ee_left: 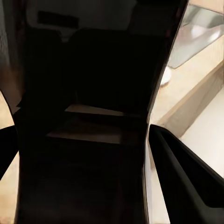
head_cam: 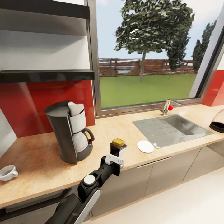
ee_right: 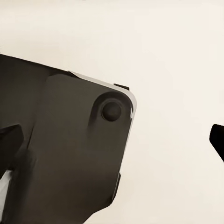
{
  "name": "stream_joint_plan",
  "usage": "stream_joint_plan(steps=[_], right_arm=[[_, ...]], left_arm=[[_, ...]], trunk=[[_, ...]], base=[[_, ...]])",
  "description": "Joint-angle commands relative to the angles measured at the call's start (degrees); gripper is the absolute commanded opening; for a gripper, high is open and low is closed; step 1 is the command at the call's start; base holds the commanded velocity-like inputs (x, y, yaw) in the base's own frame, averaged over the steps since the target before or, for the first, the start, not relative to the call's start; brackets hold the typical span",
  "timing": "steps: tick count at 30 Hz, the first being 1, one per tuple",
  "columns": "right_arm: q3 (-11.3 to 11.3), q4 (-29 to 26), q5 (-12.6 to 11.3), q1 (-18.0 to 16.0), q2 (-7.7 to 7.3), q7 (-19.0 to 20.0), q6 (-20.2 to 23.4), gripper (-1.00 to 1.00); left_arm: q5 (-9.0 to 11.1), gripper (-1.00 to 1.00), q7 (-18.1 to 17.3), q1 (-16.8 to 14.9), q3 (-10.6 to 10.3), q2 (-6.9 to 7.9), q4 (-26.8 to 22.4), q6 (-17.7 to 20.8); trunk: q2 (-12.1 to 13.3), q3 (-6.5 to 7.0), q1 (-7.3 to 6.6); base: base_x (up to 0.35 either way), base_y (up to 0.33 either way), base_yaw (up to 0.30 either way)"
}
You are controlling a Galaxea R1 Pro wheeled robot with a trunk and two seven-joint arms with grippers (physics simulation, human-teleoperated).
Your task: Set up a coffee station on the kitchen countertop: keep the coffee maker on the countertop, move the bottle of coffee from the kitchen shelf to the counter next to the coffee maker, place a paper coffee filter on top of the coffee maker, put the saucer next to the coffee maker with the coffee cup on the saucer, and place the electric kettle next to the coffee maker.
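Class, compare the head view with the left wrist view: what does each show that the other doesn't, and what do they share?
Head view alone: the coffee maker, coffee cup, electric kettle, kitchen shelf and window.

Left wrist view alone: the close dark body of the bottle of coffee between the jaws.

Shared: that bottle, the saucer, sink and kitchen countertop.

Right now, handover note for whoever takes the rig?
Left tool: shut on the bottle of coffee, low at the countertop's front edge, right of the coffee maker; whether it has touched down is unclear.
Right tool: state can't be judged.
Saucer by the sink; coffee cup far left; kettle far right.
Filter seems already on the maker.
Left: release bottle, group saucer, cup, kettle.
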Motion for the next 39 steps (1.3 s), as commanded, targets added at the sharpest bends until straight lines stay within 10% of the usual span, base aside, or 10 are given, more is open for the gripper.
stream_joint_plan(steps=[1,9,39], right_arm=[[0.30,-0.13,-0.08,0.03,-0.03,0.01,-0.04,1.00],[0.09,-0.13,-0.02,0.03,-0.14,-0.14,-0.04,1.00],[0.04,-0.05,0.07,0.03,-0.70,-2.00,-0.04,1.00]], left_arm=[[0.57,-1.00,0.50,-0.06,-0.10,0.15,-0.04,0.24],[0.70,-1.00,0.57,1.43,-0.25,2.65,0.22,0.20],[0.54,-1.00,0.49,2.35,-0.12,3.01,0.17,0.66]], trunk=[[-0.12,-0.11,0.04],[-0.12,-0.11,0.04],[-0.12,-0.13,0.04]], base=[[0.000,0.000,0.266],[0.000,0.000,0.276],[-0.039,0.000,0.103]])
